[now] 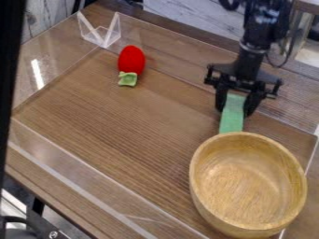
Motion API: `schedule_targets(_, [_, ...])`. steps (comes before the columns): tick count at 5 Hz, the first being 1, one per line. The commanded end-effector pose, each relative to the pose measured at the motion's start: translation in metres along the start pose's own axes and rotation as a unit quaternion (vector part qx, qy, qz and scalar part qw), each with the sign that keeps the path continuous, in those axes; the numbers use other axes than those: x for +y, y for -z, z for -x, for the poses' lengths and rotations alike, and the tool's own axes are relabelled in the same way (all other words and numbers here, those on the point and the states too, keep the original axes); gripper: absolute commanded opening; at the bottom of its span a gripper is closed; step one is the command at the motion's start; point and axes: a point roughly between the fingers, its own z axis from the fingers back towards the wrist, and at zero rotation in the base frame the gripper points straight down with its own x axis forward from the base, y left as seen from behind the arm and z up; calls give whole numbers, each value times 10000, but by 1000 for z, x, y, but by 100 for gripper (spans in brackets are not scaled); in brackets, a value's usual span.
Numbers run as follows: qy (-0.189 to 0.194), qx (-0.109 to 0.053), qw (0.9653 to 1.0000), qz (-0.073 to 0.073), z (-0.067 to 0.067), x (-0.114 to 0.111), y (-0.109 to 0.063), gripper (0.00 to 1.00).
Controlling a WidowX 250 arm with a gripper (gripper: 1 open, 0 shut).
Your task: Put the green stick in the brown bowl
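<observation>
You have the green stick [233, 118] hanging upright from the gripper [240, 96] in the right half of the frame, just above the far rim of the brown bowl [248, 183], which fills the lower right corner. The fingers are partly closed around the stick's upper end, pinching it from both sides, so only its lower length shows below the black jaws; the grip looks firm enough that the stick hangs nearly vertical, with a slight lean. Holding it by the top makes sense here: the free lower end can pass over the thick wooden rim and go into the bowl first without the fingers having to enter it. The stick appears clear of the table [112, 131], its lower end close to the bowl's rim in the picture, though from this one view you cannot tell for sure how much gap lies under it or whether it is already over the bowl's edge. The arm comes down from the upper right of the frame with the wrist pointing straight down at the wood, the black finger bracket spread level across the top of the stick. The red strawberry-like toy [131, 63] lies well apart at upper centre left, with a clear plastic piece [97, 31] beyond it near the top edge, and neither is in your way. Judged from here, the carry toward the bowl's middle is what remains before letting go.
</observation>
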Motion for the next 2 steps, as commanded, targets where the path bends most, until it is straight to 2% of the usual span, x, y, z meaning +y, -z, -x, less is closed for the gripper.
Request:
schedule_targets(1, [-313,-583,9969,415,1,3,-61,0])
schedule_targets(2, [-429,-638,9955,554,22,2,-82,0])
